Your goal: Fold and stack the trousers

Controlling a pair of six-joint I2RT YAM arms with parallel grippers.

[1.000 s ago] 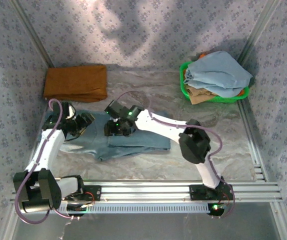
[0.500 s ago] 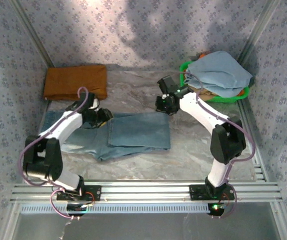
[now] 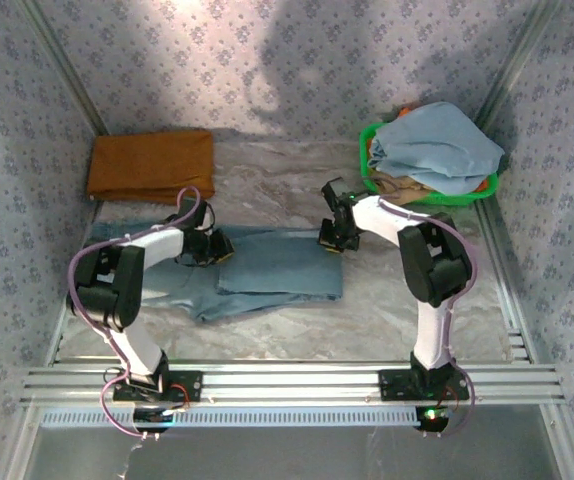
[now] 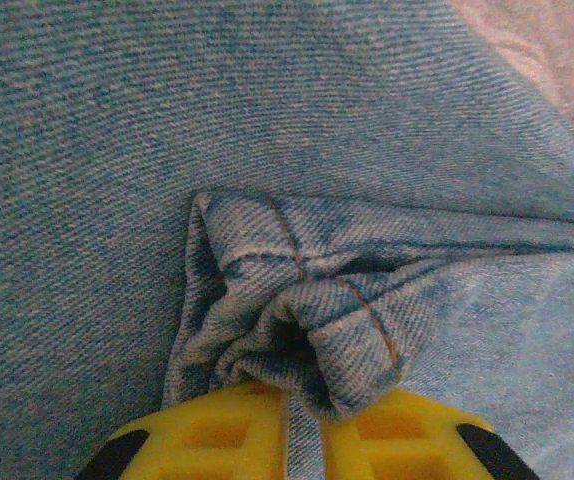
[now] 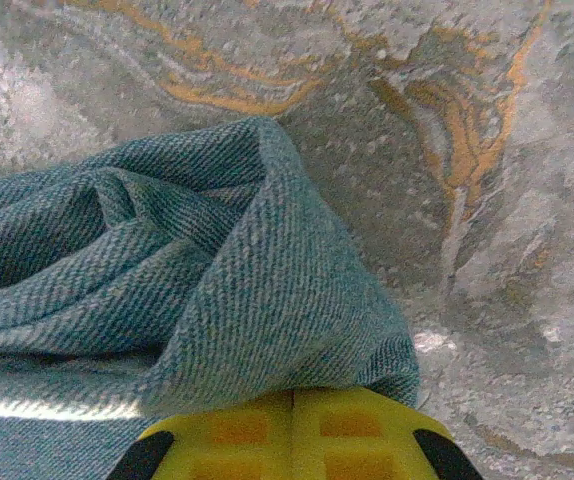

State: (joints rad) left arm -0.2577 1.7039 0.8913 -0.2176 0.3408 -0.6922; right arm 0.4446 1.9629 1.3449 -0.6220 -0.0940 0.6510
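1. Marbled grey tabletop (image 3: 397,300) is left bare to the right of and in front of the long mid-blue denim trousers (image 3: 267,265), which are laid flat left of centre.
2. A raised fold at their far edge is pinched by the left gripper (image 3: 217,246).
3. Their far right corner is pinched by the right gripper (image 3: 331,240), fingers pressed together.

You're in a robotics lab booth, not a home. Patterned cloth walls (image 3: 267,60) box in a marbled table (image 3: 387,300), and bare metal posts (image 3: 62,75) run up the corners. Your left arm (image 3: 117,285) and right arm (image 3: 432,265) are bolted to an aluminium rail (image 3: 297,382). A green basket (image 3: 372,180) of laundry and a folded orange-brown cloth (image 3: 152,165) sit out like test props.
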